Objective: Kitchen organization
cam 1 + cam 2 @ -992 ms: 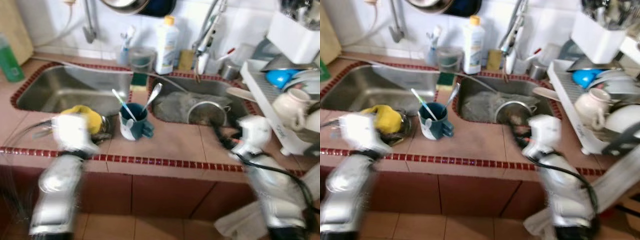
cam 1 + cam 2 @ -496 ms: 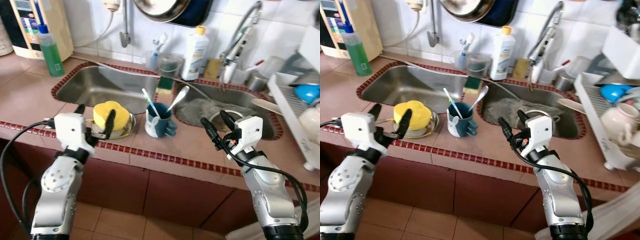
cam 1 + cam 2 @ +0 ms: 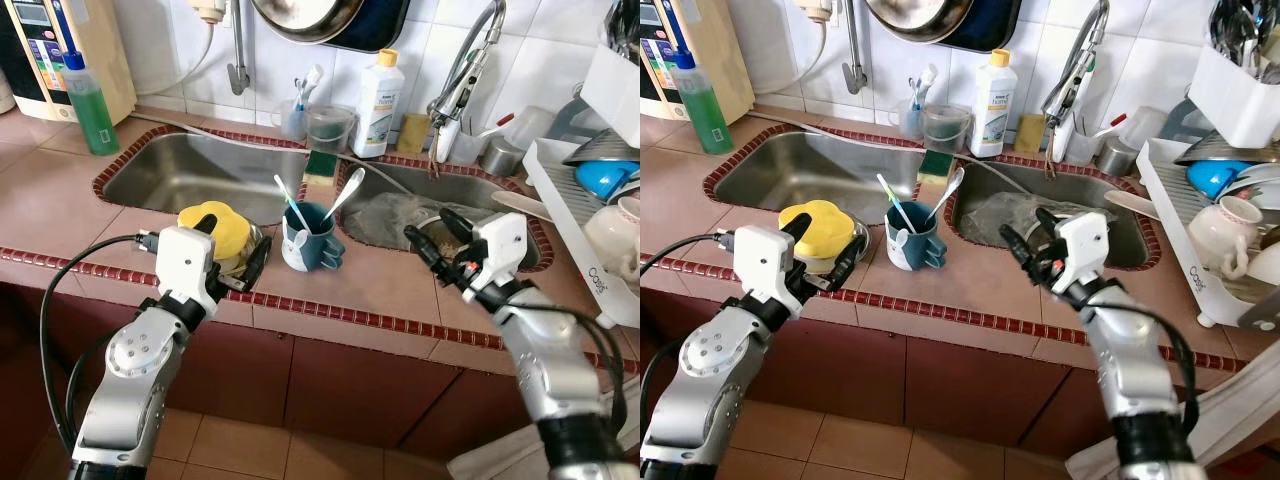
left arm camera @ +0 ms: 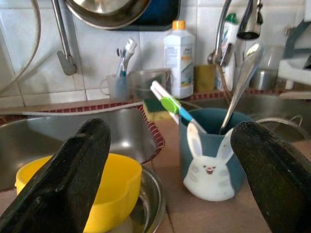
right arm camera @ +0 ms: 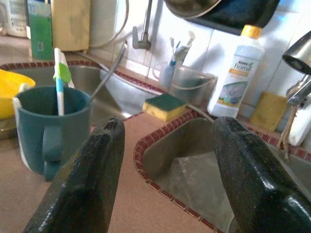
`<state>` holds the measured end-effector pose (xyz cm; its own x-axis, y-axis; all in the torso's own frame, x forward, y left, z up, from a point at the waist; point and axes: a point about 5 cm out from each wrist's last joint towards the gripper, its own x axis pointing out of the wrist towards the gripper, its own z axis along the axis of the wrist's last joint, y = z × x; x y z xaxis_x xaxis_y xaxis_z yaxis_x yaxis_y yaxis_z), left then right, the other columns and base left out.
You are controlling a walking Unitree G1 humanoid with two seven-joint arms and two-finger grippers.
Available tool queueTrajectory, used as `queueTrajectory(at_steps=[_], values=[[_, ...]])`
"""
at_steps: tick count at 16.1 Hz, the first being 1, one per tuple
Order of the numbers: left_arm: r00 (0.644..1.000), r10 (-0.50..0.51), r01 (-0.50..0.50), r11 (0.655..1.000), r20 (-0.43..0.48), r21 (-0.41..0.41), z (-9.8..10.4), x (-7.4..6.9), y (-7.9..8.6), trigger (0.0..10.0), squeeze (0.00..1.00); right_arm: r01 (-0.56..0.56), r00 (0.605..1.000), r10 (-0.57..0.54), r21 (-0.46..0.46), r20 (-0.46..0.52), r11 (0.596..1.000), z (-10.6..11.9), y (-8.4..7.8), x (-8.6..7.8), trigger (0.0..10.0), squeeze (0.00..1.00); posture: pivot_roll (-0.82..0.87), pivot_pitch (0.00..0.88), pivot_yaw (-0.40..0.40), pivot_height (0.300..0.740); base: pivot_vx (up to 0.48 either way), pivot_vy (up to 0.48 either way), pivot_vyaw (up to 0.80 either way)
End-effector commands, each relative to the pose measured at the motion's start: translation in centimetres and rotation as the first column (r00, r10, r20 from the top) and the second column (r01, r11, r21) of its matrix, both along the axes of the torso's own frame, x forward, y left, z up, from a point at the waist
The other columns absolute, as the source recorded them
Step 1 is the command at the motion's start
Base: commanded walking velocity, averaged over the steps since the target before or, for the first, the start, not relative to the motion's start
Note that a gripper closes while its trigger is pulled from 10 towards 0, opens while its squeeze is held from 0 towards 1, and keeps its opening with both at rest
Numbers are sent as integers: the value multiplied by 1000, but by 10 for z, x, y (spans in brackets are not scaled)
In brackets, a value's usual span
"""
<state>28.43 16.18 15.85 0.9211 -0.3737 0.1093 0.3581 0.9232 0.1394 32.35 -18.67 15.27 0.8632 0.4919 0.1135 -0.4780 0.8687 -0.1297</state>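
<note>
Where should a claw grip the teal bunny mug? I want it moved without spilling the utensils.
Probably the teal bunny mug body, pinched across its upright walls below the rim, approaching level from the robot's side. The spoon and toothbrush lean out above, blocking a top-down grab.

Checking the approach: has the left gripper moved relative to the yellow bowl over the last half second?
Yes. The left gripper has moved toward the teal mug; its open jaws now face the gap between the yellow bowl and the mug.
</note>
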Motion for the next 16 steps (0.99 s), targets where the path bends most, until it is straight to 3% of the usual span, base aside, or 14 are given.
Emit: queueTrajectory(at_steps=[1,4,10,16], values=[[1000,-1,0,999,21,39,10,4,-1,10000,0,-6,1000,6,3,-9,1000,3,-7,6,10000,0,23,6,-77,740,0,0,0],[1000,12,-11,997,-4,71,18,7,5,10000,0,-28,999,28,-7,-42,1000,9,-9,23,10000,0,27,33,-85,740,0,0,0],[994,-104,106,994,-38,39,34,-6,-11,10000,0,-202,979,201,-57,-28,978,27,13,40,10000,0,44,109,-89,740,0,0,0],[987,-157,157,987,-20,33,50,-15,-27,10000,0,-298,955,298,26,-2,954,50,30,56,10000,0,72,132,-90,740,0,0,0]])
